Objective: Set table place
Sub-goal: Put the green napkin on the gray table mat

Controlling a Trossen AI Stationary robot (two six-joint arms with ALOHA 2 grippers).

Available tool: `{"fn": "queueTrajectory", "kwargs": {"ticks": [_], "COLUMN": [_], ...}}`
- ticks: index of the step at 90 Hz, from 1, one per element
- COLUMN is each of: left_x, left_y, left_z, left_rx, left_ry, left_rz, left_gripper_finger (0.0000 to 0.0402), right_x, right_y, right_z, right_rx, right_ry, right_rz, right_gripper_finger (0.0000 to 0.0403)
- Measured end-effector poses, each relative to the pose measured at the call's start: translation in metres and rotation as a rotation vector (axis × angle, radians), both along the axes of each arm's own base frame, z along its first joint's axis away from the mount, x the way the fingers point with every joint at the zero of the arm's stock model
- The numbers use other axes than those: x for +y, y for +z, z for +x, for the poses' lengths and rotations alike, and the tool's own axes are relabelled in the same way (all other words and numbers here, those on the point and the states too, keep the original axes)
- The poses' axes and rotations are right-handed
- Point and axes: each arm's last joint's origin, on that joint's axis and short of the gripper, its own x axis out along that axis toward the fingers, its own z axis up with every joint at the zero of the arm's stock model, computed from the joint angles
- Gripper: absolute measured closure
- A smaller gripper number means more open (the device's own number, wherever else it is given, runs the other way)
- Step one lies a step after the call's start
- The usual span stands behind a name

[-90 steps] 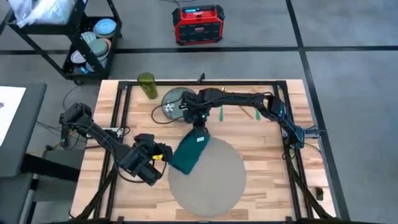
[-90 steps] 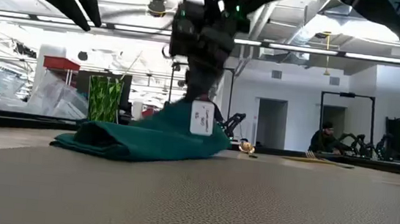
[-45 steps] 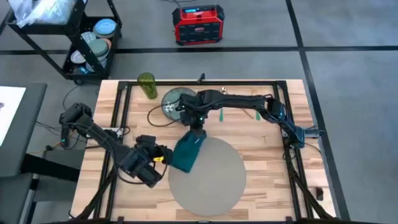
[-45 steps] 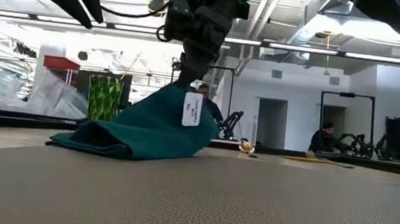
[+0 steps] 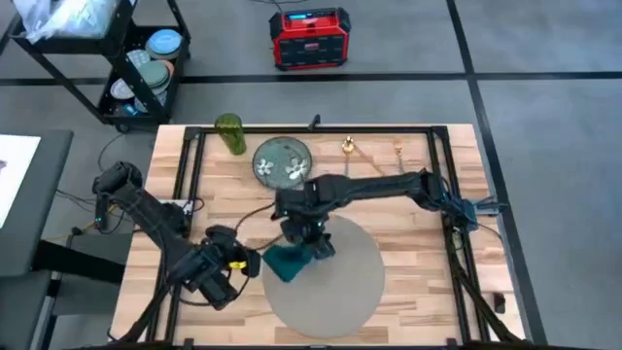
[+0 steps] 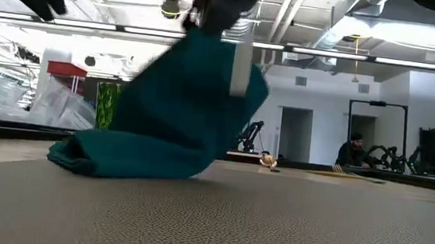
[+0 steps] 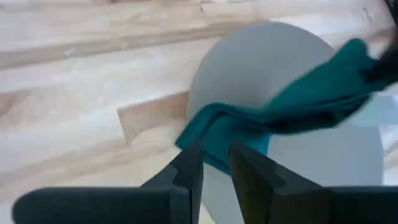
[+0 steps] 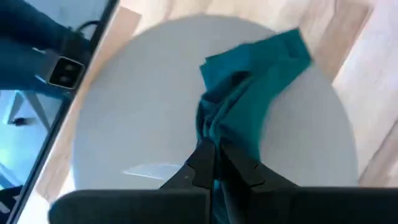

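The round grey placemat (image 5: 335,282) lies on the wooden table (image 5: 408,209). A teal cloth (image 5: 287,261) with a white tag hangs bunched over the mat's left part, and its lower end (image 6: 78,155) rests on the mat. My right gripper (image 8: 214,163) is above the cloth, shut on its top. My left gripper (image 7: 214,163) hovers low just off the mat's left edge, facing the cloth, open by a narrow gap and holding nothing. My right gripper pinches the gathered upper end of the teal cloth (image 8: 214,140) between its two fingers, coming from above and pointing down. Several folds run into the fingers. The cloth hangs slanting below them, with its lower end (image 6: 78,155) on the placemat.
A green patterned plate (image 5: 282,160) and a green cup (image 5: 229,134) stand at the table's far side. Three pieces of cutlery (image 5: 347,148) (image 5: 397,149) lie to the right of the plate. A black cart (image 5: 136,58) and a red box (image 5: 309,37) stand on the floor beyond the table.
My right gripper has gone toward the table's near edge with the cloth's top end. The cloth has been drawn up into a steeper hanging bunch while its lower end stays on the mat's left part. My left gripper has shifted a little toward the near edge.
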Motion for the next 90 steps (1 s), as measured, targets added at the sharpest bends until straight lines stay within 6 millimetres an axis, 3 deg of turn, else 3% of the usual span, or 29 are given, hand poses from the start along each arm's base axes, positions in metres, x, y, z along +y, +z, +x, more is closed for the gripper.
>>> {"fn": "queueTrajectory", "kwargs": {"ticks": [10, 19, 44, 63, 76, 90], "left_x": [-0.005, -0.01, -0.04, -0.066, -0.082, -0.085], "left_y": [-0.001, -0.005, -0.038, -0.067, -0.077, -0.084], "left_z": [-0.005, -0.006, -0.013, -0.01, 0.002, 0.012], "left_rx": [-0.008, -0.003, 0.153, 0.13, 0.042, -0.012], "left_ry": [-0.005, -0.009, -0.028, -0.019, -0.028, -0.01], "left_rz": [-0.012, -0.009, -0.042, -0.09, -0.192, -0.208], "left_gripper_finger": [0.034, 0.0341, 0.0341, 0.0341, 0.0341, 0.0341], "right_x": [0.007, 0.015, 0.054, 0.08, 0.069, 0.034], "right_y": [0.026, 0.035, 0.039, 0.044, 0.048, 0.056], "right_z": [-0.004, -0.007, -0.019, -0.027, -0.034, -0.03], "right_rx": [-0.059, -0.094, -0.036, -0.057, -0.036, -0.092], "right_ry": [-0.004, -0.029, -0.063, -0.02, 0.02, 0.049], "right_rz": [-0.062, -0.046, -0.018, -0.022, -0.062, -0.094], "right_gripper_finger": [0.0403, 0.0403, 0.0403, 0.0403, 0.0403, 0.0403]}}
